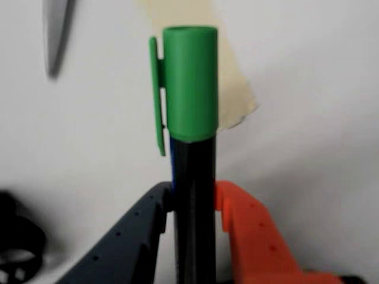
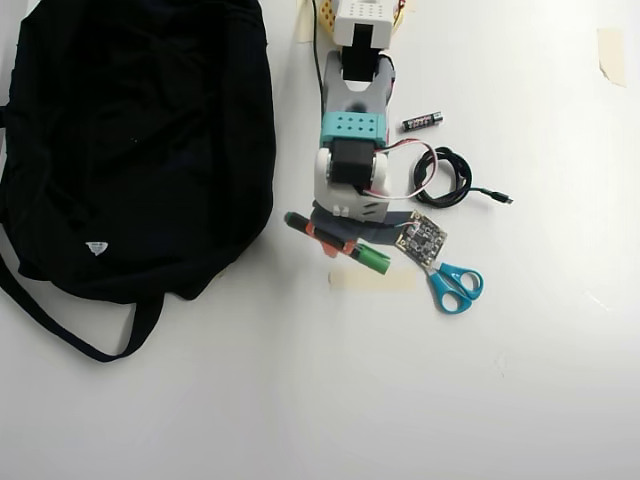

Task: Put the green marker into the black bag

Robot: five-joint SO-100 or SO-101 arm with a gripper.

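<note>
Gripper (image 1: pixel 194 201) closed on barrel of green marker (image 1: pixel 190 83), cap projecting beyond fingertips; probably light, rigid, smooth, best clamped mid-barrel. Black bag (image 2: pixel 130 140) well apart, beside arm.

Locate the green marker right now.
The green marker sits clamped in the gripper. In the overhead view it lies near centre, right of the black bag and left of the blue-handled scissors.

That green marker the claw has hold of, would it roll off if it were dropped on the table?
Probably not far: the green marker has a round barrel, but the clip on its cap should stop a roll. It looks stiff and light. Its smooth barrel might slip, though the gripper pinches it from both sides.
</note>
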